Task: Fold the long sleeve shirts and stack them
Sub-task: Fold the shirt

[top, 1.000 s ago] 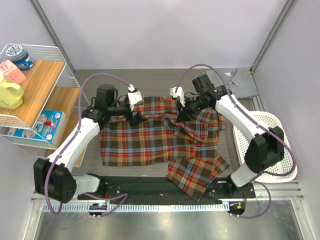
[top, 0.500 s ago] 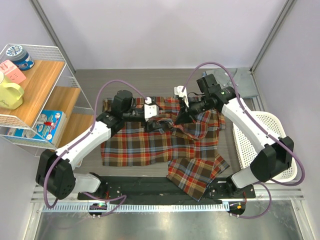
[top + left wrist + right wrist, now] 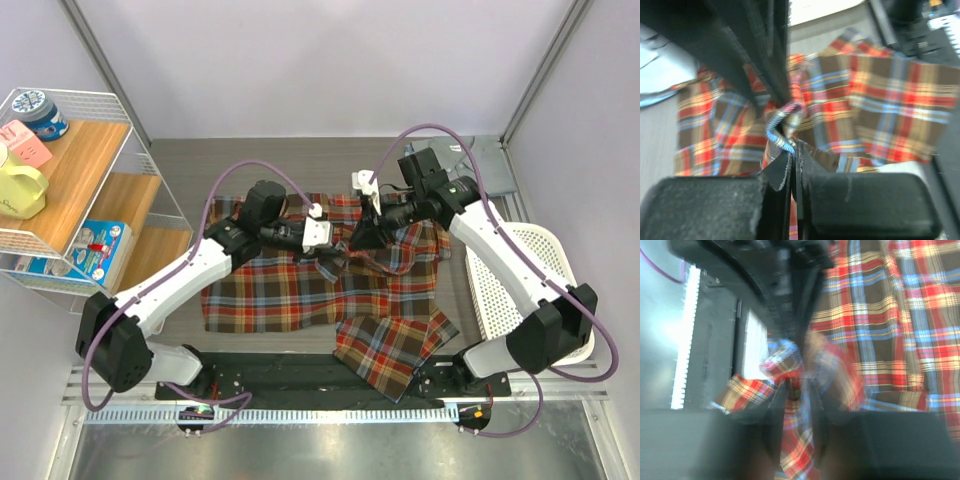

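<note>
Both arms reach inward, L tool (image 3: 329, 257) clamped tight & R tool (image 3: 361, 237) partly open, near together.

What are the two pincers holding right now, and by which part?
Only the left is shut on the plaid shirt: the left pincer pinches a fold of cloth near its far middle, the right pincer is opening at a bunched fold beside it.

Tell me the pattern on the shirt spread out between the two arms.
Red, brown, blue and yellow checks: the plaid shirt shows best in the top external view.
</note>
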{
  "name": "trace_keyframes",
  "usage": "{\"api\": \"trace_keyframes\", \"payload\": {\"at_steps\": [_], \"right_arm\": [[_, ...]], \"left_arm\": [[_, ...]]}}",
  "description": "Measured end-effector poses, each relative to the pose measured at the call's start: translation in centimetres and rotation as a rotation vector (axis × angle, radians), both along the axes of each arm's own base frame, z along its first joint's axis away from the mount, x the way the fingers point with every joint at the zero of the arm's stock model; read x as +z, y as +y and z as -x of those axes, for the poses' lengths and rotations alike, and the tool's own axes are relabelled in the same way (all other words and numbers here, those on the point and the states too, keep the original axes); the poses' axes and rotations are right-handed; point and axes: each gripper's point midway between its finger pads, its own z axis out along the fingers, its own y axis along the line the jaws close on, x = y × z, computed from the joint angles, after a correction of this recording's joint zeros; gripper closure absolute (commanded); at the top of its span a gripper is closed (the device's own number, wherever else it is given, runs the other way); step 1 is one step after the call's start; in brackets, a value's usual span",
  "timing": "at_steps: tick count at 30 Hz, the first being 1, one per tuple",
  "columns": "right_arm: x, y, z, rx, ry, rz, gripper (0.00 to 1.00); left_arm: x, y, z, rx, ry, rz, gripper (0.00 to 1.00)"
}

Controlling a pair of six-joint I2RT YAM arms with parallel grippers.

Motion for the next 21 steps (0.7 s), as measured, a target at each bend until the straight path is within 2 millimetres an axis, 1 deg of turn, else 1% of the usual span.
{"api": "trace_keyframes", "payload": {"at_steps": [2, 4, 5, 7, 10, 12, 15, 17, 19, 21], "right_arm": [[0.6, -0.1, 0.0, -0.019, -0.005, -0.007, 0.51], [1.3, -0.2, -0.4, -0.057, -0.018, -0.017, 0.46], [1.7, -0.4, -0.9, -0.088, -0.020, -0.026, 0.42], [2.4, -1.2, -2.0, -0.161, -0.025, -0.041, 0.37], [3.0, -2.7, -4.2, -0.278, -0.025, -0.053, 0.36], [3.1, -3.7, -5.7, -0.355, -0.013, -0.057, 0.36], [2.5, -4.5, -7.2, -0.422, 0.017, -0.050, 0.37], [1.1, -4.9, -8.4, -0.459, 0.056, -0.031, 0.37], [-0.7, -5.3, -9.3, -0.493, 0.112, -0.006, 0.36], [-2.8, -6.0, -10.4, -0.535, 0.181, 0.023, 0.36]], "left_arm": [[0.4, -0.1, 1.3, -0.040, 0.014, -0.014, 1.00], [0.9, -0.1, 2.9, -0.080, 0.028, -0.031, 1.00], [1.3, 0.0, 3.6, -0.093, 0.034, -0.038, 1.00], [2.2, 0.2, 4.7, -0.124, 0.032, -0.047, 1.00], [3.5, 0.7, 5.9, -0.165, 0.032, -0.056, 1.00], [5.0, 0.9, 6.9, -0.200, 0.036, -0.058, 1.00], [6.8, 0.8, 8.3, -0.254, 0.034, -0.058, 1.00], [7.4, 0.5, 9.1, -0.282, 0.038, -0.063, 1.00], [7.4, -0.1, 9.1, -0.276, 0.086, -0.079, 1.00], [6.7, -1.0, 8.3, -0.244, 0.146, -0.112, 1.00]]}}
